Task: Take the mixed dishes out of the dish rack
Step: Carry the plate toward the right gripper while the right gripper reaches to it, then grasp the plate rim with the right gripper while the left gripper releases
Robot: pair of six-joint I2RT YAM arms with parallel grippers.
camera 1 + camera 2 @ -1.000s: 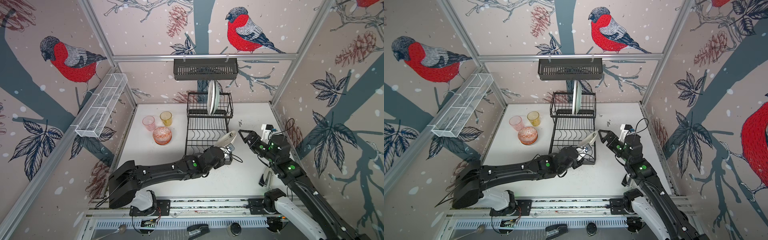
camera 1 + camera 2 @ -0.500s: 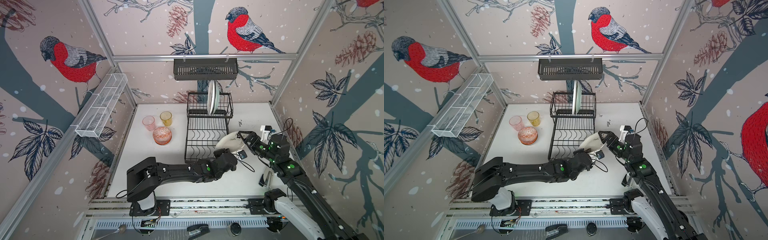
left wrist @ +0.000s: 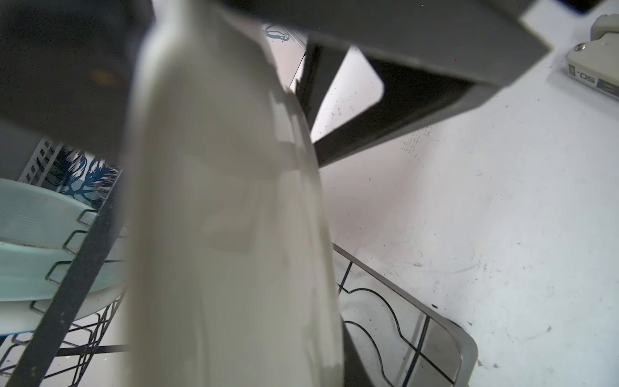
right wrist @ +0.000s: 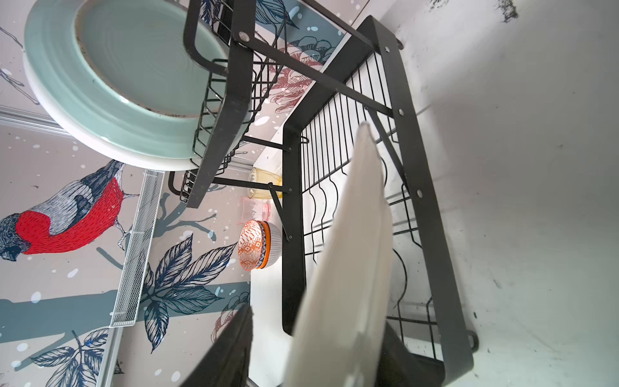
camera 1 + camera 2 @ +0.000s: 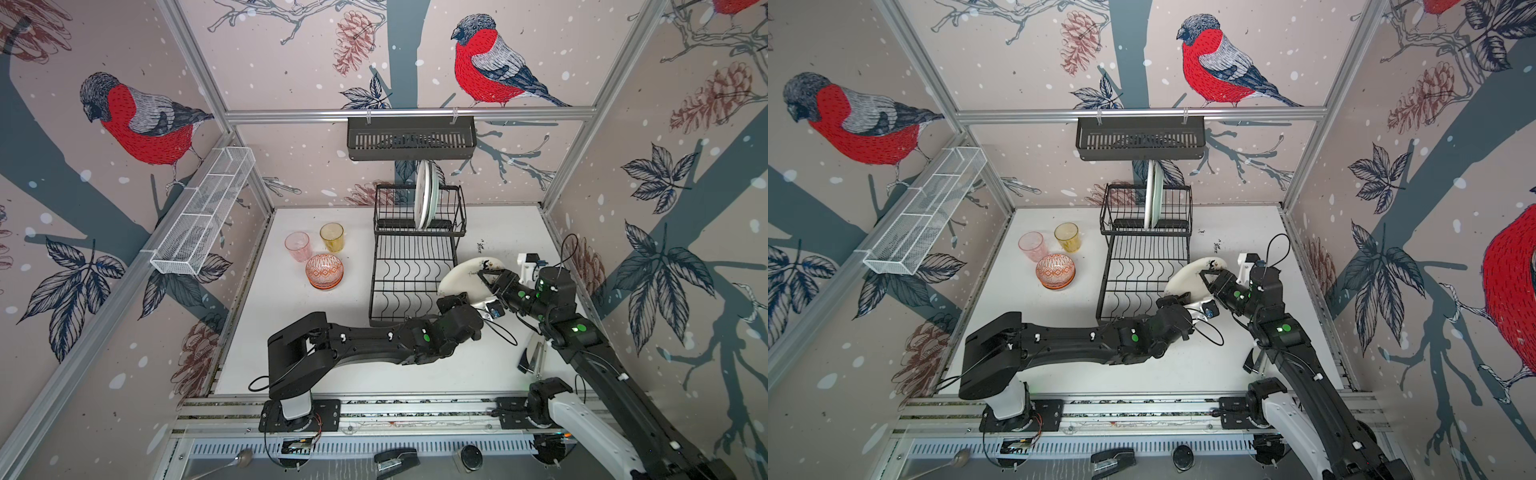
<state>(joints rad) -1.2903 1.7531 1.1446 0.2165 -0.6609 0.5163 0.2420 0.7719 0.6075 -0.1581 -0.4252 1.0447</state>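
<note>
**Left fingers** [image 5: 456, 297]: narrow, clamped on the lower rim of the cream plate [image 5: 461, 276]. In the left wrist view the cream plate [image 3: 227, 234] runs straight out from between the fingers and fills the middle of the frame.

**Right fingers** [image 5: 484, 275]: set astride the opposite part of the same plate, one finger over its upper face. In the right wrist view the cream plate [image 4: 348, 268] passes between the two fingers. A strip of worktop shows between one finger and the plate, so the fingers are not closed on it.

**Held plate:** tilted, off the worktop [image 5: 291, 353], spanning the space between the two sets of fingers in both top views.

**Dish rack** [image 5: 399, 225]: just beside the left fingers, on their left. Its near right corner lies next to the held plate. No dish shows in the lower tray. Two plates, one mint [image 4: 134, 83], stand on edge in the raised basket, beyond both sets of fingers.

**Unloaded items:** all stand on the worktop well to the left of the fingers, past the rack.
- Pink tumbler [image 5: 298, 246]
- Amber tumbler [image 5: 332, 237]
- Stack of bowls [image 5: 324, 271], with an orange-patterned bowl on top
</note>
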